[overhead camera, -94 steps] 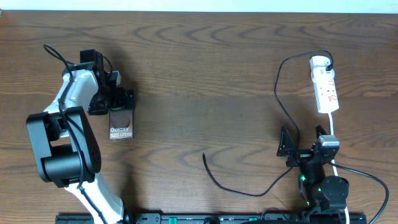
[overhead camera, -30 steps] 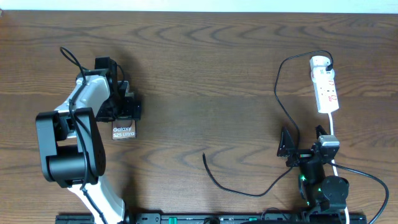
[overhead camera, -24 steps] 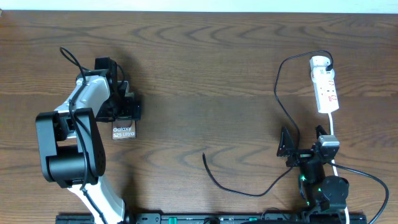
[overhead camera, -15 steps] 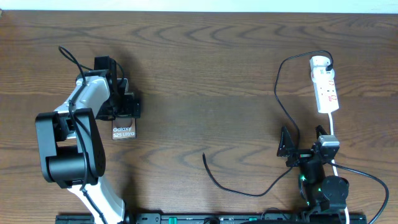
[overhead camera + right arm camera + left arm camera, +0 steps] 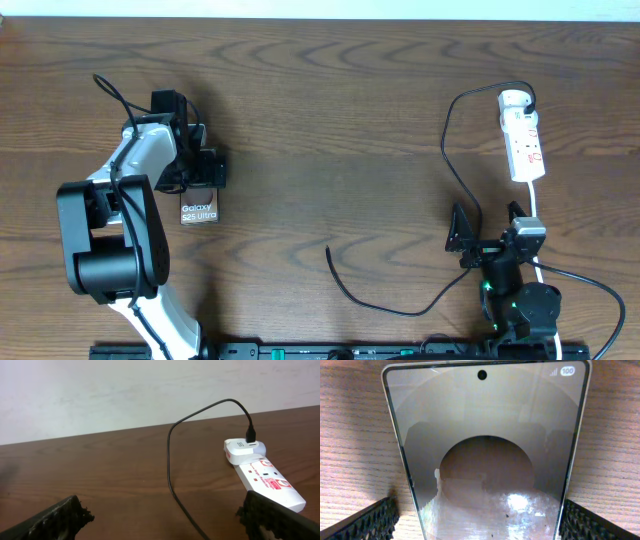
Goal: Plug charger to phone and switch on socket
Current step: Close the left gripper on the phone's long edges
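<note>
- Left gripper (image 5: 200, 172) is hovering, jaws spread wide, straddling the phone (image 5: 198, 207) lying flat at the table's (image 5: 330, 110) left side; wrist view alone is showing bare wood along both long edges.
- The charger's (image 5: 447, 150) free tip is lying mid-table, open wood around it.
- Right gripper (image 5: 488, 228) is gaping empty near the front edge; the socket (image 5: 523, 140) is lying beyond it, far right.

table (image 5: 330, 120): dark brown wood grain, fills view | wall (image 5: 125, 390): plain white, behind table's far edge
</note>
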Robot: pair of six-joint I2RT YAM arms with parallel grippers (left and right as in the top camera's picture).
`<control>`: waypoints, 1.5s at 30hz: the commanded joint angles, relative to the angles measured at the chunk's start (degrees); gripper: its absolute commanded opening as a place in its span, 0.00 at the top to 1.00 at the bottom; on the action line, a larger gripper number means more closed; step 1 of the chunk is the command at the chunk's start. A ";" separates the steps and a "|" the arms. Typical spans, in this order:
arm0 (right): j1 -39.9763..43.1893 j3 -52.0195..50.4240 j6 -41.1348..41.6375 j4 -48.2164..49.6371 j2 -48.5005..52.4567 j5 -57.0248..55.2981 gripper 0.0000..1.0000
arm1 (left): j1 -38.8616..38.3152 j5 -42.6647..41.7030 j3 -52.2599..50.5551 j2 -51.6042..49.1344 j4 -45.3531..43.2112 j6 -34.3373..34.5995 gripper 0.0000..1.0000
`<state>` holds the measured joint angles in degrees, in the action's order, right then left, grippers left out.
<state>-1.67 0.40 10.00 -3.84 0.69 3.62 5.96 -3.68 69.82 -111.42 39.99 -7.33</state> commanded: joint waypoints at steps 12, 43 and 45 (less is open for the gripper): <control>0.50 -0.09 -0.22 -0.22 -0.35 -0.24 0.01 | 0.17 -1.66 -2.12 -1.07 2.67 0.28 0.02; 0.50 -0.09 -0.22 -0.22 -0.35 -0.26 0.01 | 0.17 -1.70 -2.23 -1.09 2.80 0.28 0.06; 0.50 -0.09 -0.22 -0.22 -0.35 -0.26 0.01 | 0.17 -1.70 -2.40 -1.09 2.78 0.28 0.06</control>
<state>-1.67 0.38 10.00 -3.84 0.69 3.62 5.96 -3.60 69.82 -111.39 41.98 -7.42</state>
